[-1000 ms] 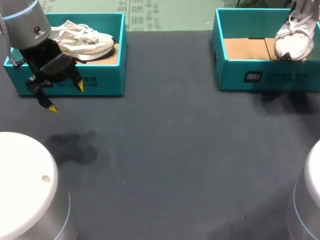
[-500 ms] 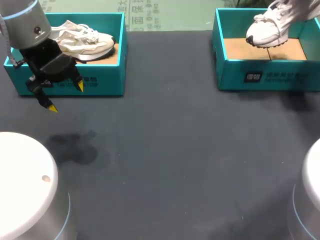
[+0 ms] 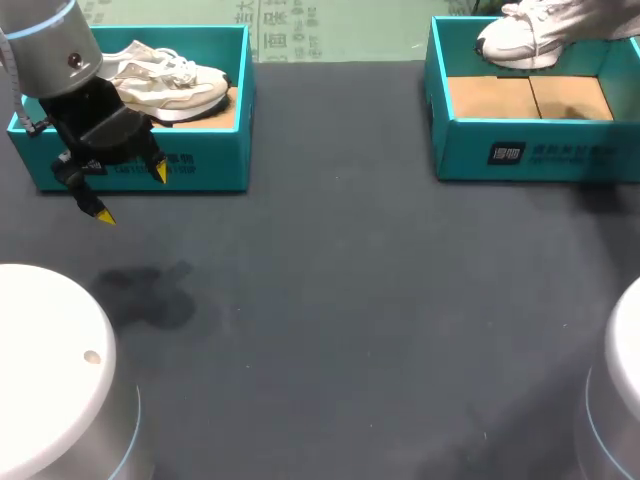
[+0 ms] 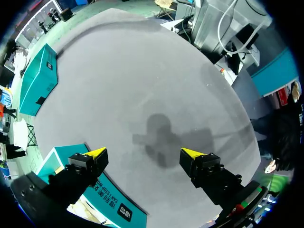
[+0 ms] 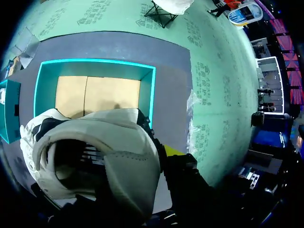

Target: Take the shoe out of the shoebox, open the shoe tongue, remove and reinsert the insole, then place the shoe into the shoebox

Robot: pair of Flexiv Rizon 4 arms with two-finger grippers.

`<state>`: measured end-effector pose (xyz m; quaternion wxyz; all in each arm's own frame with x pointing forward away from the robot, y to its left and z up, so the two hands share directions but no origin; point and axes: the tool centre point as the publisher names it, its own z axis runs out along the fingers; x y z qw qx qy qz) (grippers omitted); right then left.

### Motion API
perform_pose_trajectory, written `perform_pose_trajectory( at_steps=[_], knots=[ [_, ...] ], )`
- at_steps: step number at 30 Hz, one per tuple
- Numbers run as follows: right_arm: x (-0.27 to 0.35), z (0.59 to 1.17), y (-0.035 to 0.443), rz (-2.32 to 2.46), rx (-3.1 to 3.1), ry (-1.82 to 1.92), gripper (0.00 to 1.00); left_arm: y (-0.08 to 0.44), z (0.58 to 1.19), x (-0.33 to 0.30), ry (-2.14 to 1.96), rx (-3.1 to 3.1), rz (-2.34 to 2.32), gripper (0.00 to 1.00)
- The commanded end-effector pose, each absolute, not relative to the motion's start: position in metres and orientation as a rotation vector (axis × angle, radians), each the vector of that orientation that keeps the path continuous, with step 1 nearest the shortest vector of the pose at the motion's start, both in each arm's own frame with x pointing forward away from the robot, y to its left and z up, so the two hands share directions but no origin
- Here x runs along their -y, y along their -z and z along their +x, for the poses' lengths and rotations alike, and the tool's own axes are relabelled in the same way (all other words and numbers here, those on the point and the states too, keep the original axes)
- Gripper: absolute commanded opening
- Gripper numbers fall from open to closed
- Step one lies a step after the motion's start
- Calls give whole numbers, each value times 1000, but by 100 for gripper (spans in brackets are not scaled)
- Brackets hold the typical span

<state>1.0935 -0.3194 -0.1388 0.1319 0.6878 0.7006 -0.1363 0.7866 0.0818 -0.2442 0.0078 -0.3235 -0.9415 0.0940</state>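
The white lace-up sneaker (image 3: pixel 525 35) hangs at the upper right, above the open teal cardboard shoebox (image 3: pixel 530 150). The right gripper (image 5: pixel 164 154) pinches its collar, apparently to line it up with the box and set it in. The left gripper (image 3: pixel 131 193) hovers at the upper left, jaws wide and empty.

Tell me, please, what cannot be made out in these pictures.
Held shoe: head view's top edge cuts off all but its front.
Its insole: right wrist view, opening too dark.
Left shoe: head view, left arm covers one end.
Left box: left wrist view, only a corner shows beside the left end effector.
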Motion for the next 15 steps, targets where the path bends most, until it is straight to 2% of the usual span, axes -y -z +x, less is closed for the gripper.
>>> perform_pose_trajectory(
  at_steps=[1, 12, 15],
  knots=[
    [314, 1093, 140, 2064, -1933, 428, 0, 244, 785, -82, -290, 2946, -1012, 100],
    [314, 1093, 140, 2064, -1933, 428, 0, 244, 785, -82, -290, 2946, -1012, 100],
    [314, 1085, 159, 2106, -1900, 350, 0, 244, 785, -82, -290, 2946, -1012, 100]
  ],
)
